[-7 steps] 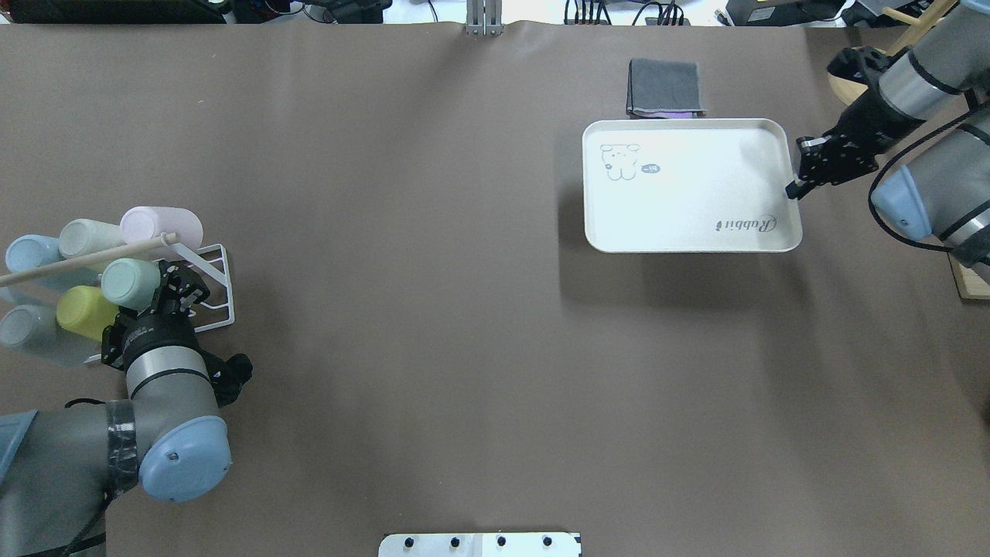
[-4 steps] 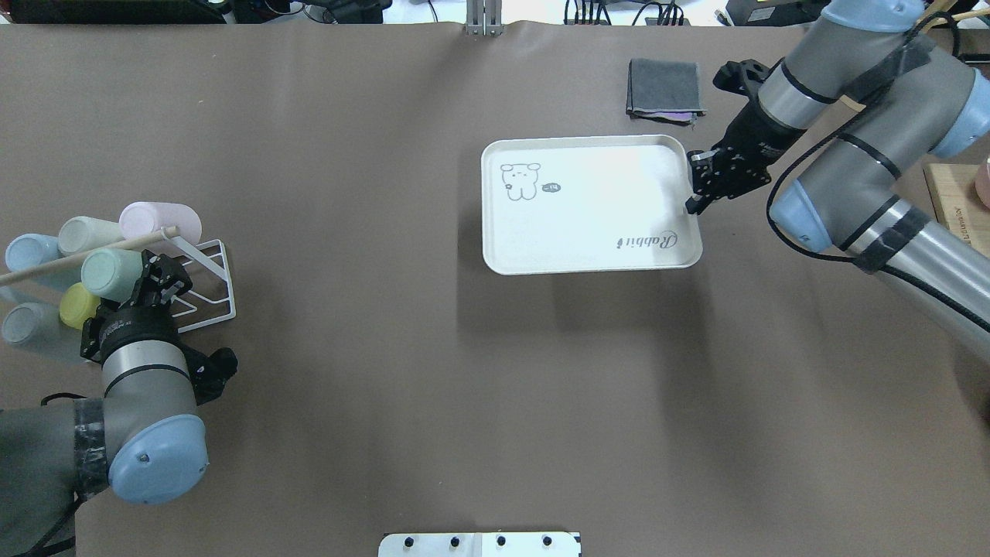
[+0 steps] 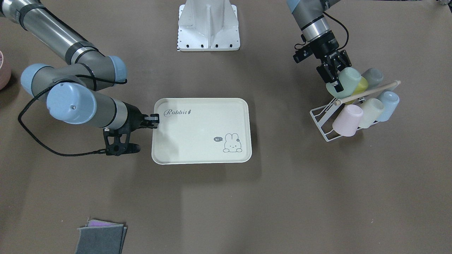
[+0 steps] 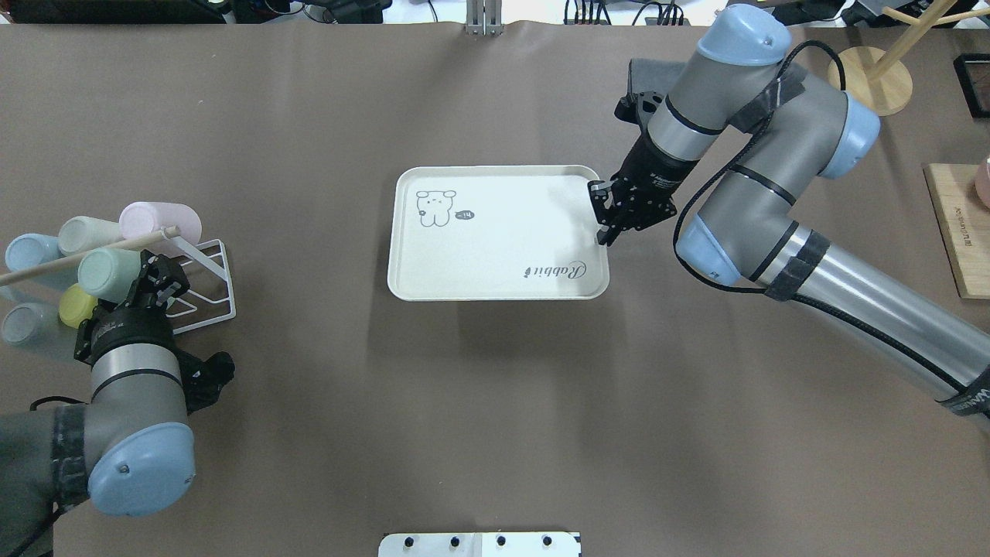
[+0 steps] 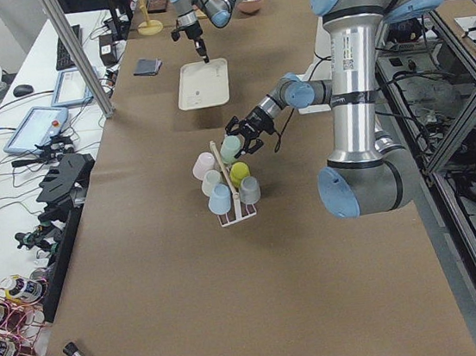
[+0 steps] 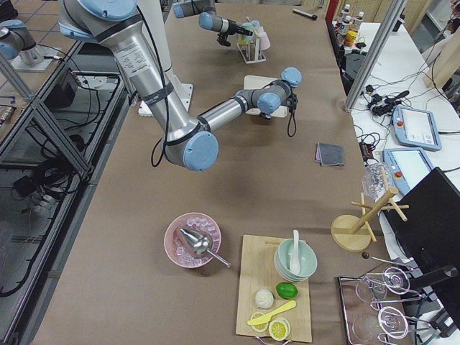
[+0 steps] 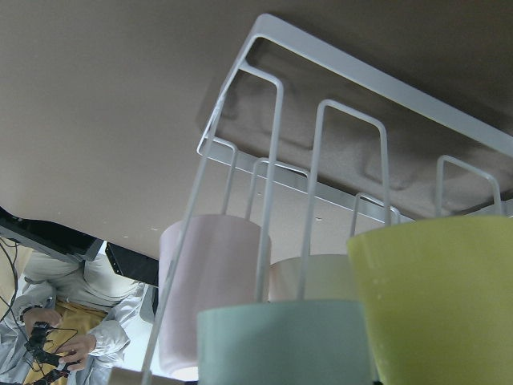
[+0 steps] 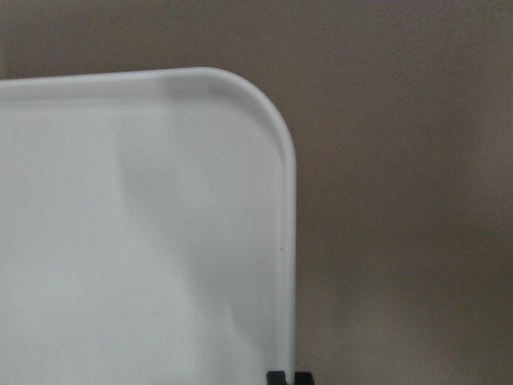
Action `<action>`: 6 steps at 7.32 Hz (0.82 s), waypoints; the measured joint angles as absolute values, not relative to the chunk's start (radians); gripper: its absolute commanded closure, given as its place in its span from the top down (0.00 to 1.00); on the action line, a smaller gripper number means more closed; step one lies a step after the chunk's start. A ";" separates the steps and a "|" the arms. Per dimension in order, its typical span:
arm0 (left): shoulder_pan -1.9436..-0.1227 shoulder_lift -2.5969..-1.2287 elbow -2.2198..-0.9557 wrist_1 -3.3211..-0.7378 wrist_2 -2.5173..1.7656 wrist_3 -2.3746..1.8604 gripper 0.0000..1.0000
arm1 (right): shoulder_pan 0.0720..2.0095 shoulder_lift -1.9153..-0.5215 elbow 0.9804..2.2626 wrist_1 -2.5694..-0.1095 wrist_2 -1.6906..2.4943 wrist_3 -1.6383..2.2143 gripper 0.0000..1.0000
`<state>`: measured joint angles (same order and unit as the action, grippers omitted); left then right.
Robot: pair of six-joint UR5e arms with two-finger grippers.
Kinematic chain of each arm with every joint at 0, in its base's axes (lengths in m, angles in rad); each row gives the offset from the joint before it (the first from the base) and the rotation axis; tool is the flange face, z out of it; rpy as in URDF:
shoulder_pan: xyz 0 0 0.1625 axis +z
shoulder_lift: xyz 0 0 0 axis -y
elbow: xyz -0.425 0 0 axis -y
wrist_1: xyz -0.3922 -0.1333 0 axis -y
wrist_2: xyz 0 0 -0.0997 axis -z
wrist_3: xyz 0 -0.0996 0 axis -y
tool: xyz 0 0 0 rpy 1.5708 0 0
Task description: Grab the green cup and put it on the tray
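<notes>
The mint green cup [image 4: 107,272] lies on its side at the white wire rack [image 4: 203,288], among other cups. My left gripper [image 4: 147,277] is closed around the green cup's body. In the left wrist view the green cup [image 7: 284,345] fills the bottom edge. The cream tray [image 4: 495,255] with "Rabbit" lettering is near the table's middle. My right gripper [image 4: 603,230] is shut on the tray's short edge [image 3: 157,141]. Its shadow suggests it hangs slightly above the table. The right wrist view shows the tray's corner [image 8: 144,241].
The rack also holds a yellow-green cup [image 4: 76,305], pink cup [image 4: 158,220], cream cup [image 4: 85,234] and blue cups [image 4: 27,251], under a wooden rod [image 4: 85,251]. A grey cloth [image 3: 100,240] lies beyond the tray. A wooden stand [image 4: 870,77] and board [image 4: 959,232] are far right.
My right arm has carried the tray leftward from the right side to the table's middle. My left gripper and the green cup have risen a little, away from the rack's base.
</notes>
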<state>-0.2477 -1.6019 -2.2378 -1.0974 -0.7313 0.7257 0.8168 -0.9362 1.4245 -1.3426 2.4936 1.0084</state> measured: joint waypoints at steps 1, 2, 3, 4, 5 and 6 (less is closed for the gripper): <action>-0.251 -1.560 -2.306 -1.094 -0.721 0.772 0.16 | 0.787 -0.912 1.421 -1.343 2.466 1.035 0.00; -0.258 -1.514 -2.384 -1.093 -0.712 0.815 0.16 | 0.759 -0.893 1.421 -1.343 2.440 1.056 0.00; -0.277 -1.483 -2.453 -1.102 -0.707 0.867 0.09 | 0.732 -0.884 1.423 -1.342 2.420 1.067 0.00; -0.300 -1.480 -2.489 -1.142 -0.706 0.918 0.00 | 0.712 -0.882 1.426 -1.341 2.404 1.072 0.00; -0.318 -1.498 -2.491 -1.210 -0.706 0.945 0.00 | 0.696 -0.885 1.428 -1.340 2.385 1.073 0.01; -0.338 -1.534 -2.462 -1.296 -0.709 0.958 0.00 | 0.685 -0.893 1.429 -1.334 2.362 1.075 0.12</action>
